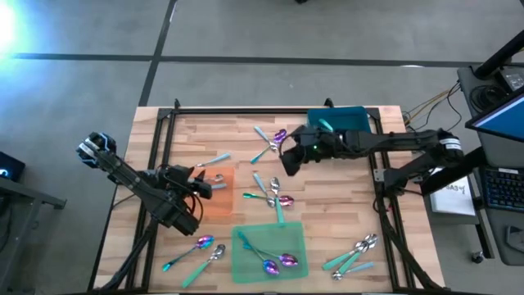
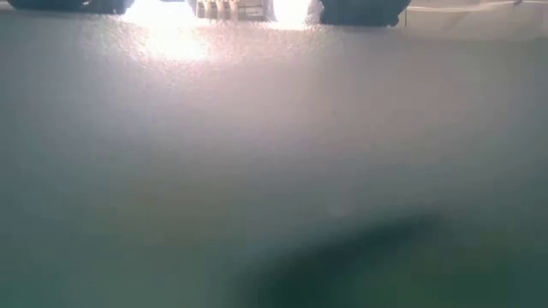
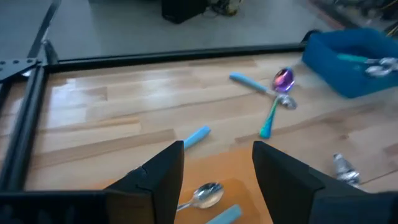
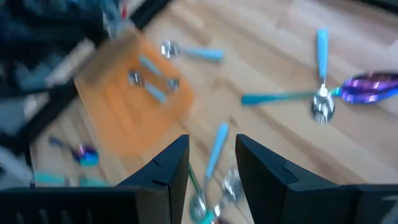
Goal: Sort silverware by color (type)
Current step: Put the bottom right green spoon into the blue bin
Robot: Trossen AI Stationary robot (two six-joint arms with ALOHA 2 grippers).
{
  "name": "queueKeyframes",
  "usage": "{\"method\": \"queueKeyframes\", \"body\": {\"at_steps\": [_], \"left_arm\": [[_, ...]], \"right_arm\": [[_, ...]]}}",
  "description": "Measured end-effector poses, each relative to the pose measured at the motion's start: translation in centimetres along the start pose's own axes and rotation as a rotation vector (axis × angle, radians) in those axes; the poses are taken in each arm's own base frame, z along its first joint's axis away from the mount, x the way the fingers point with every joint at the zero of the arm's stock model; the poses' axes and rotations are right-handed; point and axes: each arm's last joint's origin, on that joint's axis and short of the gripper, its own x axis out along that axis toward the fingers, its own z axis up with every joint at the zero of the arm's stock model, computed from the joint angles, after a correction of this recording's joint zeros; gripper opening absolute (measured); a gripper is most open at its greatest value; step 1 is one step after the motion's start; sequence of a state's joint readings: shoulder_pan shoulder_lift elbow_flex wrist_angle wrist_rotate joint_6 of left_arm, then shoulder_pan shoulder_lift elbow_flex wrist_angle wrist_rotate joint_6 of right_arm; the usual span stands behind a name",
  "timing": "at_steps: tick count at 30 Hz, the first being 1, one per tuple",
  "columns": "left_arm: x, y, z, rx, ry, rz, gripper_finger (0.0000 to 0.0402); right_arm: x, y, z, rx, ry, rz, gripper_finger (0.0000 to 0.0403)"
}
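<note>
The left claw (image 1: 206,182) hovers over the orange mat (image 1: 219,201) at the worktop's (image 1: 327,221) left-centre, its fingers (image 3: 163,173) spread apart with nothing between them. Below it, on the mat, lie two silver spoons (image 3: 204,194) with pale blue handles. The right claw (image 1: 288,161) hangs near the far middle of the worktop, just in front of the teal bin (image 1: 342,120); its fingers (image 4: 166,163) stand apart and empty.

The rest of the silverware is scattered: a crossed silver and purple pair (image 1: 273,141) beside the right claw, a cluster (image 1: 273,197) at the centre, purple-headed spoons (image 1: 277,260) on the green mat (image 1: 246,260), two spoons (image 1: 203,246) near the left front edge, and a bunch (image 1: 357,249) at the right front. The low view shows only glare.
</note>
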State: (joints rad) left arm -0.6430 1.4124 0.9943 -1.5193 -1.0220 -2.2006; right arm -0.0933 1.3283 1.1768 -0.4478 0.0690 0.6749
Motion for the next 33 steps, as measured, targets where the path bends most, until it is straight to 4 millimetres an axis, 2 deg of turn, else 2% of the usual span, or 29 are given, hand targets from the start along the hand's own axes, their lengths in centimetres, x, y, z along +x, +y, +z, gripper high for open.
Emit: {"method": "queueKeyframes", "body": {"at_steps": [7,11,15,22,25,33], "left_arm": [[0.0,-0.1,0.0,-0.008,-0.016,-0.020,0.0175],[0.0,-0.1,0.0,0.017,-0.010,-0.019,0.0175],[0.0,-0.1,0.0,0.030,-0.008,-0.020,0.0175],[0.0,-0.3,-0.2,0.061,0.001,-0.026,0.0175],[0.0,-0.4,-0.3,0.092,0.012,-0.035,0.0175],[-0.1,-0.6,-0.4,0.148,0.018,-0.049,0.0175]], "right_arm": [[0.3,-1.2,-2.4,-0.194,0.248,-0.061,0.0121],[-0.2,-1.7,-4.3,-0.332,0.461,-0.049,0.0121],[-0.9,-1.6,-5.9,-0.384,0.591,-0.068,0.0121],[-2.1,-0.4,-8.6,-0.378,0.744,-0.121,0.0121],[-2.5,0.6,-10.3,-0.376,0.814,-0.073,0.0121],[-3.7,3.1,-15.7,-0.566,0.901,0.050,0.0121]]}}
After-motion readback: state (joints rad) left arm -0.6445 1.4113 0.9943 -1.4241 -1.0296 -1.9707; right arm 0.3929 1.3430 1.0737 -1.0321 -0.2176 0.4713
